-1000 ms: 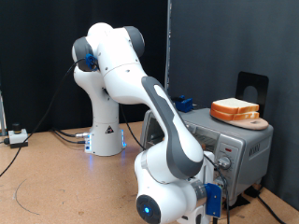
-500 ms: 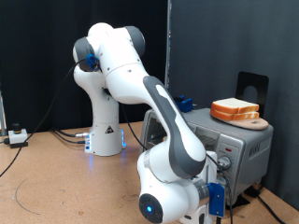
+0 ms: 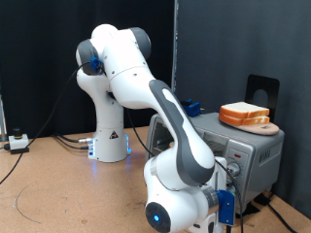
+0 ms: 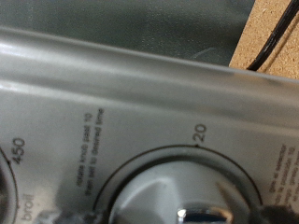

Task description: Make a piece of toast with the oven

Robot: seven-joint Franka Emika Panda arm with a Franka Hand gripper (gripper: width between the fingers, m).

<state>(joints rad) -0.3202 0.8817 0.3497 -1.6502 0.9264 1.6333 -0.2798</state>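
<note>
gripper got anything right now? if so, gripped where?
Probably yes, the timer knob. The fingers just show at the bottom of the wrist view. The wrist view sits tight against the oven control panel, right at a timer knob. The bread slices lie untouched on top.

Even, fairly bright light falls on the exterior view against a black backdrop, with soft glare on the white arm (image 3: 146,87). The wrist view is dim, greyish and blurred, with the oven (image 4: 140,103) panel's printed numbers only softly legible.

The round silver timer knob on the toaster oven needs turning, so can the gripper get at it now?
Probably yes: the wrist view looks closely at the round silver timer knob on the toaster oven, nothing between; the gripper's fingertips are just visible beside it.
</note>
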